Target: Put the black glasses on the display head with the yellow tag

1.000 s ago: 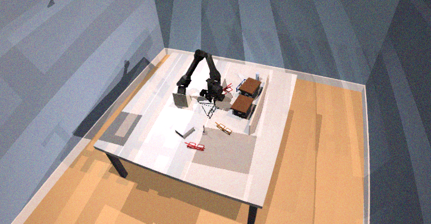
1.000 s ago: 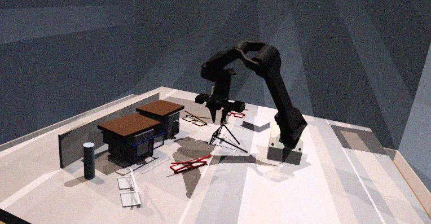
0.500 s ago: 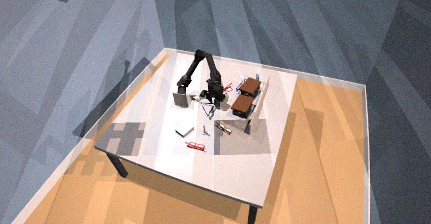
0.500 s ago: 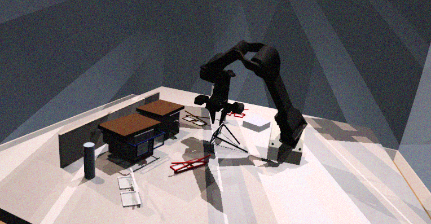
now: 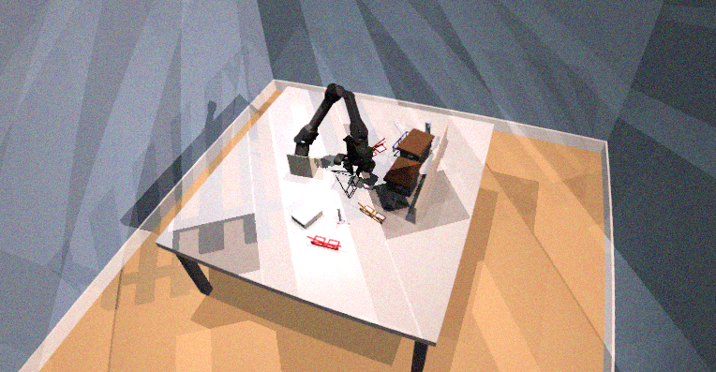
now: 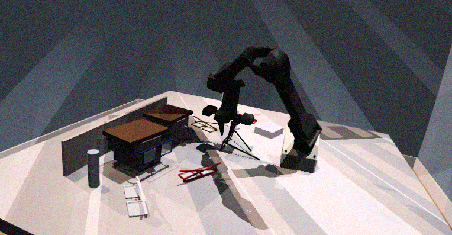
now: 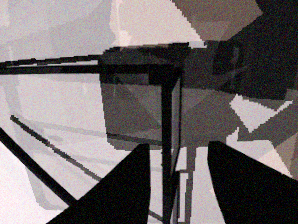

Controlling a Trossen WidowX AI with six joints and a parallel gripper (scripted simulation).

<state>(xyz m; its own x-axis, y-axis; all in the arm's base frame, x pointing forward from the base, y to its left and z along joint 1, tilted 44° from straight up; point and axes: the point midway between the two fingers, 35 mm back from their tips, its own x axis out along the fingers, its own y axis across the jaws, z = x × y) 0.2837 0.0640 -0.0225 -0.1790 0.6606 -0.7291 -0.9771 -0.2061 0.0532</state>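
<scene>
The black glasses (image 5: 349, 194) (image 6: 244, 152) (image 7: 166, 125) stand on the table with temples spread, beneath the gripper. My gripper (image 5: 356, 171) (image 6: 226, 133) (image 7: 178, 152) is part open, pointing down. In the wrist view one finger is on each side of the glasses' front frame, with gaps on both sides. Two dark display heads with flat brown tops stand in front of a board. One head (image 5: 415, 142) (image 6: 135, 130) has blue glasses (image 6: 152, 148) on its front. The other head (image 5: 403, 171) (image 6: 167, 112) shows no glasses. I cannot make out a yellow tag on either.
Red glasses (image 6: 198, 171) lie near the blue-glasses head, and others (image 5: 324, 242) lie farther off. Brown glasses (image 5: 371, 213) (image 6: 203, 126), a white box (image 5: 306, 214) (image 6: 268, 130), a grey cylinder (image 6: 93, 170) and white glasses are also on the table. The upright board (image 6: 83, 153) stands behind the heads.
</scene>
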